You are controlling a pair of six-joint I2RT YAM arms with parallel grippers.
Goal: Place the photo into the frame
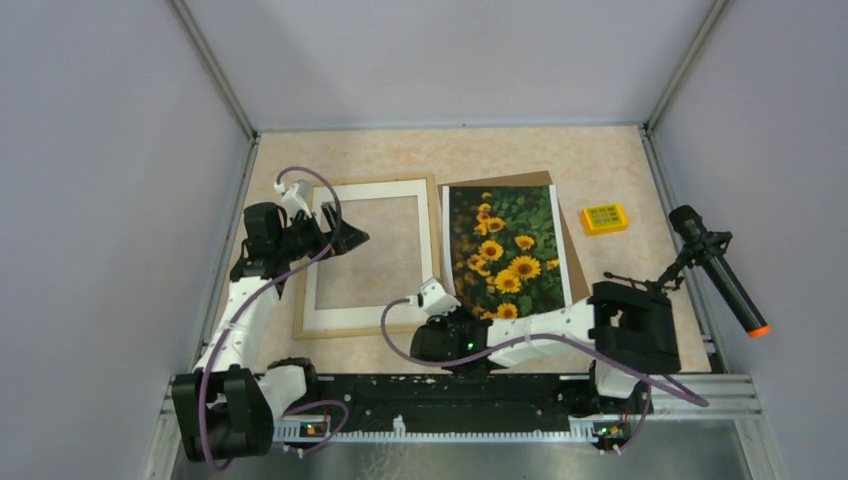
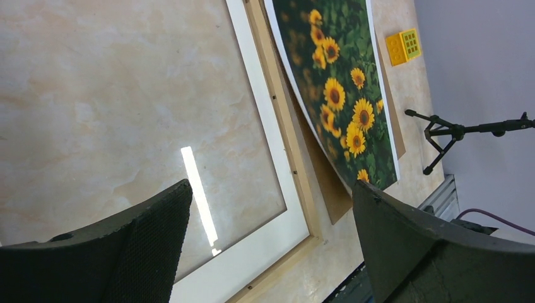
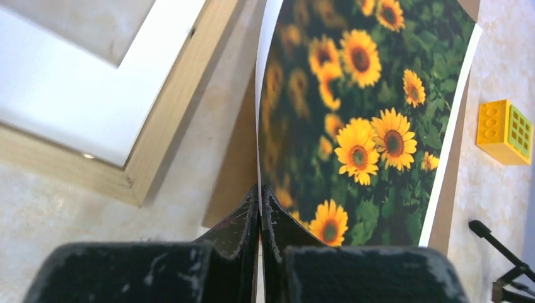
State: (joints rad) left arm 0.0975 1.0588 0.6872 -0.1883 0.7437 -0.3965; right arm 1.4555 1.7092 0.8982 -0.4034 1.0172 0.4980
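Two grippers noted. Right gripper clenched on the near left edge of the rectangular sunflower photo, which lay on a plain brown backing board just right of the light wooden frame, that edge curled upward. Left gripper hung released, jaws wide, above the frame's opening. Yellow studded block sat on the marbled beige worktop, right of the photo's far corner.
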